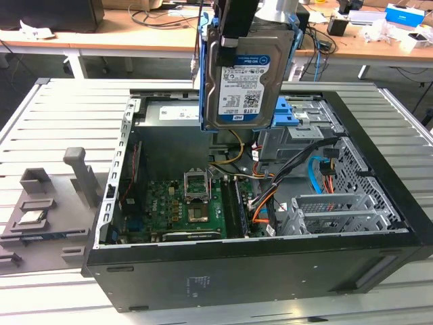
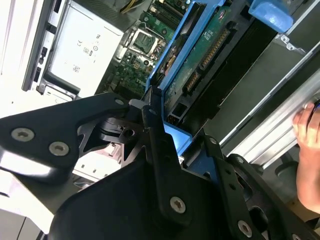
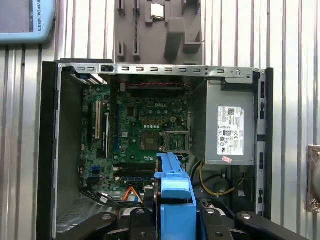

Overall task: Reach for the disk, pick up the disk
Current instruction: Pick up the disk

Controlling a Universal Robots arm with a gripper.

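We find the gripper [image 1: 235, 35] closed on the disk [image 1: 245, 84], clamped at its upper end. In the exterior view the disk hangs upright in the air above the open computer case [image 1: 379, 227], its labelled face turned to the camera and its blue frame showing along both long edges. Its lower edge stands over the far part of the case opening, apart from the parts inside. In the second wrist view the black gripper [image 2: 165, 127] linkages sit in the foreground with the blue frame pinched between them, and the disk [image 2: 210, 55] shows its green circuit-board face running away from the fingers. In the first wrist view the frame's blue end of the disk [image 3: 175, 192] rises between the two sides of the gripper [image 3: 175, 222], with the case interior below it. Inside the case we note the motherboard [image 1: 177, 206] on the floor, a grey power supply [image 3: 227, 130] against one wall, and orange cables [image 1: 260, 206] near the metal drive cage [image 1: 338, 206]. The case lies on a slatted table [image 1: 67, 115]. On the exterior view's left a grey fixture [image 1: 51, 203] rests on that table, beside the case, with a small square chip [image 1: 32, 218] seated in it. A person's hand [image 2: 307, 150] appears at the edge of the second wrist view, well apart from the disk.
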